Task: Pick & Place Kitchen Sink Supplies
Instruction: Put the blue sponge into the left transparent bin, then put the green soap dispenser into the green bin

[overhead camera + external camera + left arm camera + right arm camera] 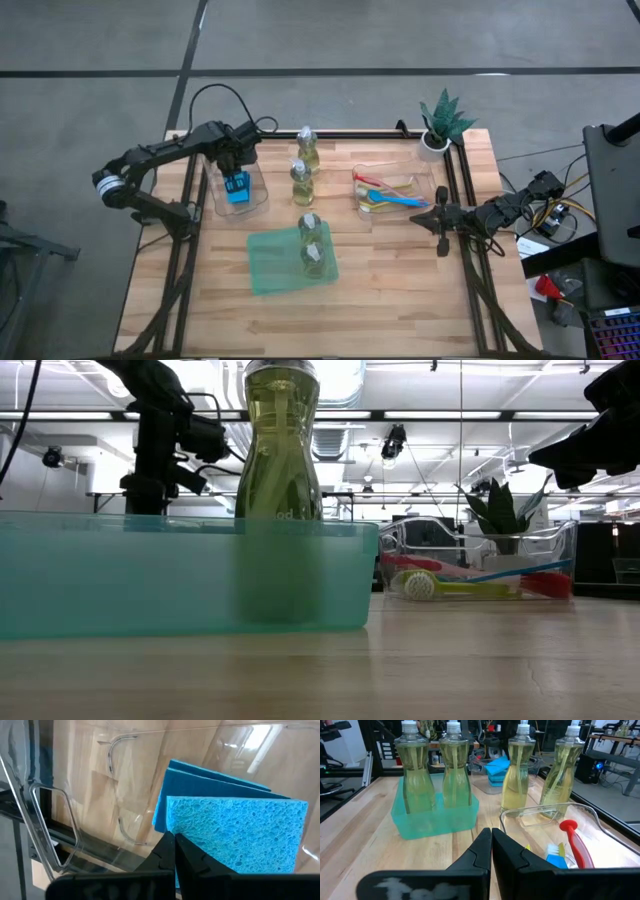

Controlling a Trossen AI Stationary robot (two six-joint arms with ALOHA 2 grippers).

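Four bottles [415,767], stacked sponges [237,187], several brushes [390,195]; both grippers [174,851] pressed together.

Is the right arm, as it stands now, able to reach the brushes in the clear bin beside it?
Probably yes. The right gripper, shut, sits just beside the open-topped clear bin holding the brushes, and nothing stands between them. It must open first.

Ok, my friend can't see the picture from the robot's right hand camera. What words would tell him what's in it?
Four clear bottles of yellow liquid stand on a wooden table, two of them in a teal tray. Nearer, the shut right gripper points at them beside a clear bin holding a red brush, with blue sponges behind.
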